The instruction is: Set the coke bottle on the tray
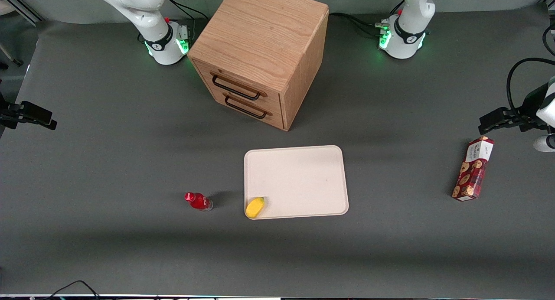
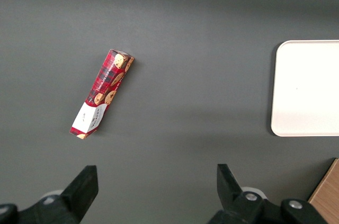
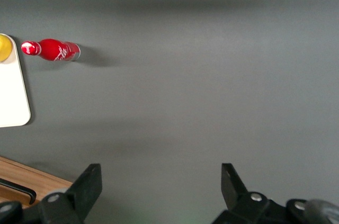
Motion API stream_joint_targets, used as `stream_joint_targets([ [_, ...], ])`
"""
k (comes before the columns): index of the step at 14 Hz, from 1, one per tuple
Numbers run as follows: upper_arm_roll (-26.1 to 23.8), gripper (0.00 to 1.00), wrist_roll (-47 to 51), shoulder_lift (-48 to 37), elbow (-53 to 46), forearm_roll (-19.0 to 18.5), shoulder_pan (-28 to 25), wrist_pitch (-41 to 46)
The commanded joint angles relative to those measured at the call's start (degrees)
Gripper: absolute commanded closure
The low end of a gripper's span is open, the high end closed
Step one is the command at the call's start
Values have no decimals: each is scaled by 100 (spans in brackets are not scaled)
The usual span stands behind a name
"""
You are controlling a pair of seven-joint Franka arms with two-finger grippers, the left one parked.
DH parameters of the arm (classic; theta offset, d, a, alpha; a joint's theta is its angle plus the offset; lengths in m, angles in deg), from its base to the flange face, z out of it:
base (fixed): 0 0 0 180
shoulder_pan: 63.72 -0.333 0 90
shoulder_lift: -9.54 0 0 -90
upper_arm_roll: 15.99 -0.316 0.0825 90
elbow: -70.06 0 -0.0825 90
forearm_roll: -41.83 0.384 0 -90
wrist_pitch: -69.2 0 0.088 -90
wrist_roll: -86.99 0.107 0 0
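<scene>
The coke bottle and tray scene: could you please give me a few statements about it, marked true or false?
1. The coke bottle stands on the table, off the tray. True.
2. The gripper is shut on the bottle. False: it is open, far off at the working arm's end of the table, holding nothing.
3. A yellow fruit lies at the tray's corner nearest the bottle. True.
4. The cabinet has a drawer pulled out. False: both drawers are closed.
5. The cookie box lies on the tray. False: it lies on the table toward the parked arm's end.

Right arm's claw (image 3: 159,189) raised above the table, fingers spread wide.
</scene>
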Motion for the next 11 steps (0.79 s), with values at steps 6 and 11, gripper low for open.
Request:
stream_joint_targets([
  [6, -4, 0, -68, 12, -19, 102, -64, -17],
  [11, -13, 0, -6, 38, -72, 328, -81, 0],
])
